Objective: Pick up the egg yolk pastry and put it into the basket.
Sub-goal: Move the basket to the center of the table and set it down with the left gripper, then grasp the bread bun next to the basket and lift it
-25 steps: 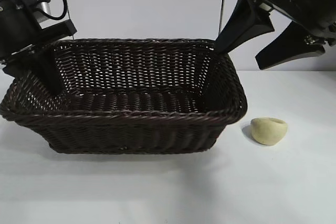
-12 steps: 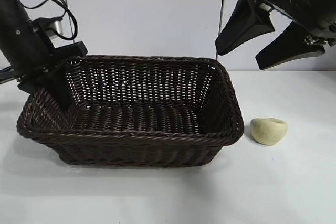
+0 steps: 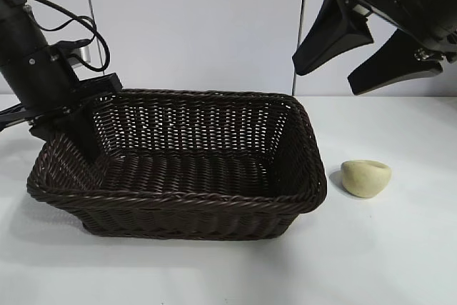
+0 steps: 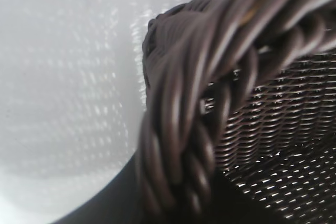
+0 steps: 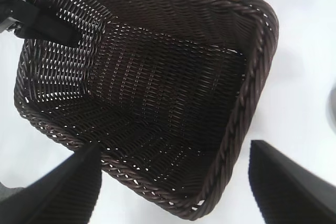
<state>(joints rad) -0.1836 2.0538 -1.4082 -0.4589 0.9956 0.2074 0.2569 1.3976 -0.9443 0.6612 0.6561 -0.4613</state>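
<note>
Pastry (image 3: 365, 177) shows for me in the exterior view and partly in the right wrist view, one pale bun on the white table (image 3: 400, 248) just beside the right end of the one dark basket (image 3: 178, 198), apart from it. My right wrist view looks down into the basket (image 5: 157, 103), where one finger (image 5: 50, 24) of the left gripper (image 3: 68, 130) reaches inside its far end wall. That gripper grasps the basket's rim, while the right gripper (image 3: 357, 62) hangs spread and empty above the basket's right end.
</note>
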